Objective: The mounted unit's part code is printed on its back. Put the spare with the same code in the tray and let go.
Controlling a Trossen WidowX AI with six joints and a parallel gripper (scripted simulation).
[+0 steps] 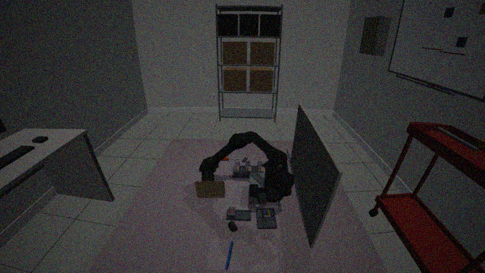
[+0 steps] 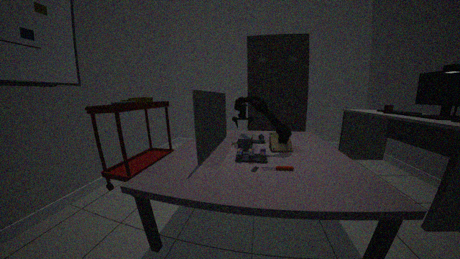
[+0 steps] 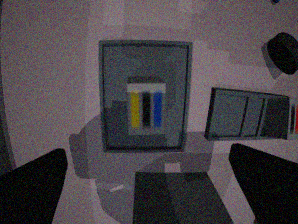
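Top view: pale table [image 1: 151,227] [image 2: 215,191]; tall grey panel [image 1: 314,174] [image 2: 210,126] upright, right side. Black arm [image 1: 242,138] [image 2: 264,108] bends left of it. Gripper [image 1: 261,200] [image 2: 240,124] [image 3: 150,156] released, fingers wide, nothing between them. Near side: grey tray [image 1: 267,227] [image 3: 102,100], spare [image 1: 268,213] [image 3: 146,107] inside, yellow, black and blue bars showing. Compartmented tray [image 1: 242,219] [image 3: 209,115] just left; blue stick [image 1: 229,255] nearer still; small dark object [image 1: 233,227] [image 3: 283,52] between those two.

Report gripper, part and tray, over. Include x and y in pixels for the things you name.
Gripper [image 3: 150,156] open, nothing held. Striped part [image 1: 269,213] [image 3: 146,107] inside tray [image 1: 266,226] [image 3: 145,149]. Nothing seen between gripper and part.
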